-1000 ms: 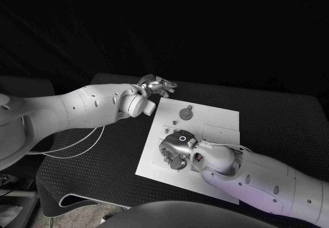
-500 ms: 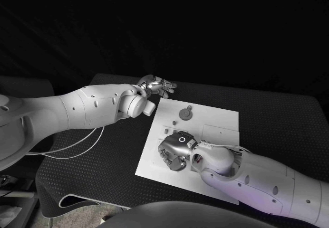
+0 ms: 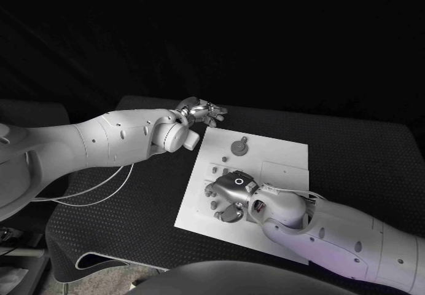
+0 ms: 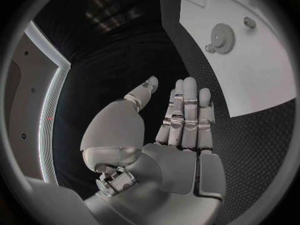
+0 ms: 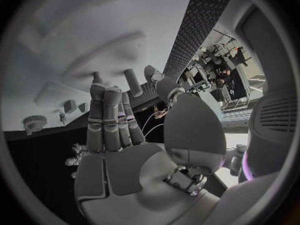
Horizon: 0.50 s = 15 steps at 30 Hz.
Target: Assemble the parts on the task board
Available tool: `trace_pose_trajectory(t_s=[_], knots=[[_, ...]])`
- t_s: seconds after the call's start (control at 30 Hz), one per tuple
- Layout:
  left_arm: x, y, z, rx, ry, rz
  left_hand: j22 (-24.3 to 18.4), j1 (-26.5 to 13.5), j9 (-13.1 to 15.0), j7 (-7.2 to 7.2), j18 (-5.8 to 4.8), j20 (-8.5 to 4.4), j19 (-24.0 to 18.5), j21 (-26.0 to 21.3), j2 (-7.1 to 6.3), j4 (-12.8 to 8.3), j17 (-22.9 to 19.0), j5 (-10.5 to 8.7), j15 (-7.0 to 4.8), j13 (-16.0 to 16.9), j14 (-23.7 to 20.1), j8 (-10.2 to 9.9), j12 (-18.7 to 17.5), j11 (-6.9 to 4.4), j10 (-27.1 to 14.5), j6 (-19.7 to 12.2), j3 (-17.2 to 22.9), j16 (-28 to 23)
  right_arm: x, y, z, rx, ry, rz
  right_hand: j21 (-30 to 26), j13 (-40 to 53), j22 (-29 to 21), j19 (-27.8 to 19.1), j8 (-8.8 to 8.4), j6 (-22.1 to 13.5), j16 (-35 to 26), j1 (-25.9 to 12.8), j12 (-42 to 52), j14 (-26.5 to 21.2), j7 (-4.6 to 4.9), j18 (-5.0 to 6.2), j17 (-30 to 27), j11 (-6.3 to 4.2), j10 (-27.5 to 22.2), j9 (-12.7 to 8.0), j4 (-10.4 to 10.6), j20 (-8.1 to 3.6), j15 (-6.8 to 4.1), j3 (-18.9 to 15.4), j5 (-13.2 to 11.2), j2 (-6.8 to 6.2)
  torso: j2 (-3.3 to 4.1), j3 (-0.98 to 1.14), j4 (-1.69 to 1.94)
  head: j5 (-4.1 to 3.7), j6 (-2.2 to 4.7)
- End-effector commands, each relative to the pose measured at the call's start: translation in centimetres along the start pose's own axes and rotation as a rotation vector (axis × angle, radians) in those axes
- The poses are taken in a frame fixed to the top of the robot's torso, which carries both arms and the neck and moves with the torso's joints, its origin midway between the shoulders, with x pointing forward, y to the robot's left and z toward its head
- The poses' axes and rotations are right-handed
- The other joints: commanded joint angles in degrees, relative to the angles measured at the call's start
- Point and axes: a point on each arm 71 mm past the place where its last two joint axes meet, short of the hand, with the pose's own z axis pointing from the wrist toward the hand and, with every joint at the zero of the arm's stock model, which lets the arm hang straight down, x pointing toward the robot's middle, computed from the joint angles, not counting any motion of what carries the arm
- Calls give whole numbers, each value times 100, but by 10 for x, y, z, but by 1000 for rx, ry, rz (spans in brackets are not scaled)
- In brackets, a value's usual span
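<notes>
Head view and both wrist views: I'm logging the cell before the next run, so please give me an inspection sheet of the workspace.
Surface: black table, textured top.
Job's things: white board in the middle; a round gear-like part stands near its far edge, small parts lie left of centre.
Clutter: nothing seen.
Robot hands: left robot hand open, fingers straight, off the board's far left corner, holding nothing; right robot hand over the board's near left part, fingers extended, nothing in them.
Cables: thin pale cables hang under the left arm.
Surroundings: dark; some equipment seen beyond the table.
</notes>
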Motion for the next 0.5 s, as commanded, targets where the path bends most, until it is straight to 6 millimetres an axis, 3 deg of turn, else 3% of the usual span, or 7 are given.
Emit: trace_pose_trajectory(t_s=[0.03,0.17,0.27,0.4,0.5], knots=[[1,-1,0,5,15,-5,10,-25,-10,8,-4,-214,-10,-37,-11,22,8,4,9,4,10,24,-5,27,-28,-46,-9,-24,-3,0,-2,-6,-51,18,-27,-91,116,-100,-65,-166,70,-23,6,-122,42,143,-7,53,-221,-38,2,22,47,-147,-81,-21,1,2,-2,-14,8],[1,-1,0,5,14,-4,11,-23,-10,7,-5,-213,-11,-38,-12,21,9,3,10,4,10,25,-5,28,-28,-46,-8,-25,-6,0,-7,-15,-82,25,-5,-152,114,-149,-74,-231,158,2,58,-187,51,148,-42,70,-317,-53,10,50,65,-248,-82,-32,-2,5,-7,-24,12],[0,-1,-1,4,13,-4,11,-21,-10,7,-5,-213,-11,-38,-11,20,9,3,10,4,9,26,-5,28,-29,-45,-7,-26,-10,0,-12,-23,-113,49,45,-188,119,-144,-52,-234,268,-18,123,-200,54,148,-67,72,-326,-54,8,53,68,-366,85,-33,-1,4,-7,-35,22],[-3,0,-1,3,8,-3,13,-18,-11,6,-5,-213,-13,-39,-12,18,10,2,10,4,8,27,-5,28,-29,-44,-7,-27,-27,-4,-20,-23,-175,124,127,-224,115,-90,-16,-210,409,-10,207,-178,54,148,-100,67,-311,-54,29,23,60,-438,135,-30,-1,5,-5,-80,53],[-4,0,0,2,7,-3,13,-16,-11,6,-5,-212,-14,-40,-13,17,10,1,11,5,8,28,-5,29,-30,-44,-7,-27,-42,-20,-30,6,-196,216,169,-234,107,-52,50,-118,481,-10,302,-157,-10,148,-145,29,-235,-39,93,2,24,-401,139,-12,-7,4,-6,-131,88]])
